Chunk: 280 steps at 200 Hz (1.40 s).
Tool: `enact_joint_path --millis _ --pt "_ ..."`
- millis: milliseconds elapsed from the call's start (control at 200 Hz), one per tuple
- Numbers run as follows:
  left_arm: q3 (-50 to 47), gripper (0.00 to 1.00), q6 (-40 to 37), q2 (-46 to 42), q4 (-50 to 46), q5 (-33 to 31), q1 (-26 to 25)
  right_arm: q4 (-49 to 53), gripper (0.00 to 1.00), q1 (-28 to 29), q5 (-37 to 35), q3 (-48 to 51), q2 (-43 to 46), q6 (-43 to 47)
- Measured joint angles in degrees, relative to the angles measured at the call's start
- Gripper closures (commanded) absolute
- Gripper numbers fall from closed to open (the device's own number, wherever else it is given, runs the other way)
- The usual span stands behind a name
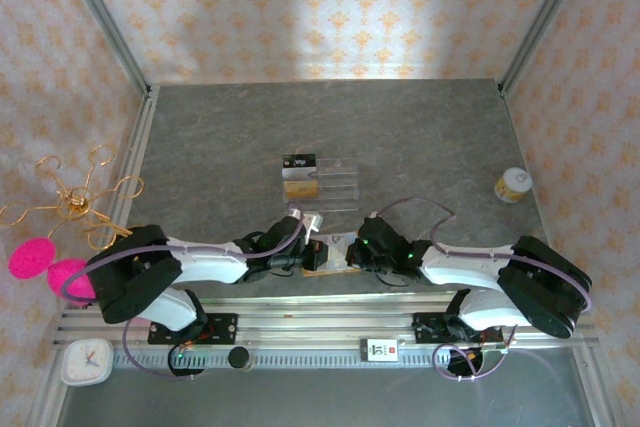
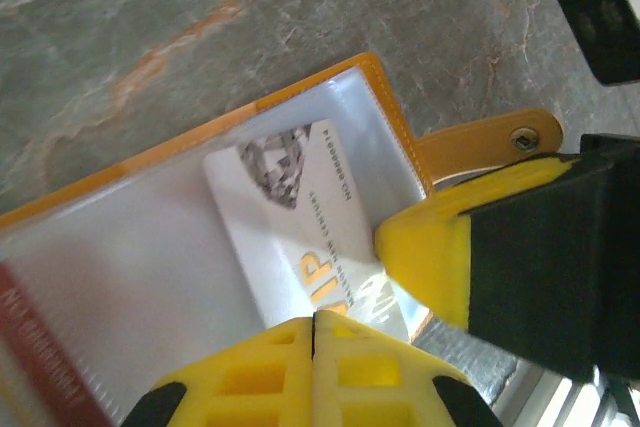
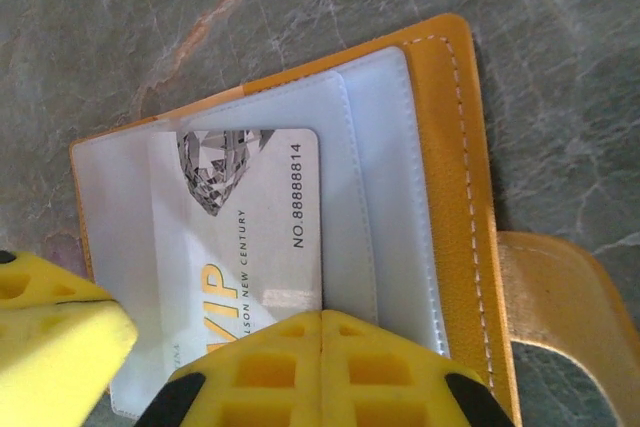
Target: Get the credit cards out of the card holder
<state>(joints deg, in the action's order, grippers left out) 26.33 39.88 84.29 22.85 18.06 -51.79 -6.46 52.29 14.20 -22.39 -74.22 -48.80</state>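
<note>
- top external view: both arms are reaching inward to the near middle of the table (image 1: 430, 137) and working over one spot. a clear stand (image 1: 325, 179) is standing well apart, farther back.
- right wrist view: the card holder (image 3: 452, 147) is lying open and flat with its sleeves facing up. its closing tab (image 3: 555, 287) is trailing off to one side.
- a white card (image 3: 255, 212) is sitting in a clear sleeve with its printed face showing, not yet out.
- the right pincer (image 3: 322, 372) is showing its fingers shut together, tips at the card's near edge. whether the card is being pinched between them, i cannot tell.
- left wrist view: the left pincer (image 2: 313, 352) is likewise closed, with nothing visible between the tips, and is moving over the holder's near edge. judgement: it is not pinning the holder in place.
- a red card (image 2: 35, 357) is waiting in the neighbouring sleeve.
</note>
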Motion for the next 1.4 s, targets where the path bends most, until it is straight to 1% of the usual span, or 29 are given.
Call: enact_joint_path --millis 185,461,556,696,721,841,991,1096,1196,1352,1402 --pt "1.36 1.00 -0.59 3.50 -1.14 -0.42 0.04 0.00 1.00 0.00 0.17 0.00 0.02 0.85" --pt "0.17 1.00 -0.55 1.55 -1.49 -0.55 0.20 -0.02 1.00 -0.48 0.63 0.00 0.07 1.97" --pt "0.13 1.00 -0.55 1.57 -1.64 -0.52 0.20 -0.02 0.91 -0.61 0.83 0.00 0.07 2.12" --pt "0.15 1.00 -0.55 2.29 -0.98 -0.48 0.20 -0.63 0.70 -0.90 1.44 -0.04 0.26 2.34" --pt "0.17 1.00 -0.55 2.40 -0.85 -0.48 0.20 -0.85 0.67 -0.98 1.68 -0.07 0.37 2.27" --pt "0.24 1.00 -0.55 2.97 -0.04 -0.42 0.44 -1.33 0.65 -1.36 2.08 -0.07 0.90 2.34" --pt "0.24 1.00 -0.55 3.30 0.55 -0.37 0.46 -2.01 0.65 -1.64 2.62 -0.07 0.26 2.34" --pt "0.26 1.00 -0.57 3.78 1.29 -0.20 0.46 -3.78 0.68 -1.79 3.63 -0.22 -1.09 2.36" --pt "0.39 1.00 -0.57 4.24 1.90 0.07 0.52 -5.07 0.81 -1.86 4.07 -0.24 -2.23 2.29" --pt "0.50 1.00 -0.55 4.31 1.92 0.83 0.96 -4.42 0.92 -1.88 3.39 -0.24 -1.86 1.25" --pt "0.46 1.00 -0.55 4.31 2.01 1.16 1.22 -3.72 0.94 -1.88 2.67 -0.24 -0.59 0.98"
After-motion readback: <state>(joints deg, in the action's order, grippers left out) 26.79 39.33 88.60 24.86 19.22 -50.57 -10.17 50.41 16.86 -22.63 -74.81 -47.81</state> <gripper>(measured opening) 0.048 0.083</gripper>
